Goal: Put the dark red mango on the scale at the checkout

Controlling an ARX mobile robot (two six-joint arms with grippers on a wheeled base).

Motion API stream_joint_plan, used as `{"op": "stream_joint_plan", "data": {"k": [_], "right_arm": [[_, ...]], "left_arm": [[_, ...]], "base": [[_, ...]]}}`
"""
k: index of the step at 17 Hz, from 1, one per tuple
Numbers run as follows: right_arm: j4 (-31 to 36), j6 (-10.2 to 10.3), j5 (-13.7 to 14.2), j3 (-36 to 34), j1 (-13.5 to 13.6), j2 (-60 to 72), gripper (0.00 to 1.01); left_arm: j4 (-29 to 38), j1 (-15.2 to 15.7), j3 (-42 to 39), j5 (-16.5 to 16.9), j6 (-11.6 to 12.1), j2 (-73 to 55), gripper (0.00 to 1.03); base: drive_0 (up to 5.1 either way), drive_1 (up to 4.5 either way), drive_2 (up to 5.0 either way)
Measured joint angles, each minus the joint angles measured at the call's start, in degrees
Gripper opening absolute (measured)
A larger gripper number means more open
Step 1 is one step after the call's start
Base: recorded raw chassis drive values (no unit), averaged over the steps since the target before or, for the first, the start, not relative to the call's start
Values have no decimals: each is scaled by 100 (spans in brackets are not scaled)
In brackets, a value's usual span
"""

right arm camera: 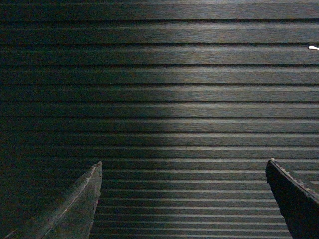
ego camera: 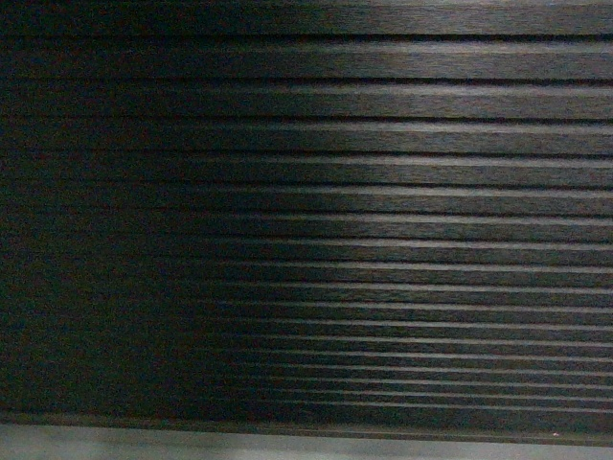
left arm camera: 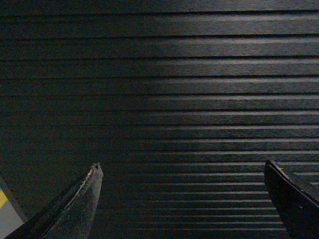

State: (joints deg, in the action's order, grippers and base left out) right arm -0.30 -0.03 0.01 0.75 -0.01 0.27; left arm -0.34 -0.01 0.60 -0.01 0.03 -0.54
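Directly ahead of you, the checkout (ego camera: 383, 192) fills the head view from edge to edge: a dark brown-black front panel of horizontal slats, brighter toward the right where light falls across it and sinking into shadow on the left. Along the bottom runs a thin pale grey plinth (ego camera: 287, 447). Your left gripper (left arm camera: 183, 169) faces the same slatted panel, its two dark fingers spread wide at the lower corners of the left wrist view with nothing between them; one fingertip (left arm camera: 92, 184) shows a worn, pale edge. At the lower left corner of that view sits a small yellow and grey patch (left arm camera: 5, 211), too cropped to identify. Your right gripper (right arm camera: 183, 167) matches it, jaws wide apart and holding nothing, pointed at the slats, with a tiny white speck (right arm camera: 313, 48) at the right edge of the panel. Neither the dark red mango nor the scale appears in any of your three views; you see only the front of the checkout.
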Motion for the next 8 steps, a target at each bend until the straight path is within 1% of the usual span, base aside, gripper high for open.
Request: {"op": "stream_joint_plan", "data": {"k": [8], "right_arm": [[0,0,0,0,0,0,98]], "left_arm": [[0,0,0,0,0,0,98]], "base": [[0,0,0]]}}
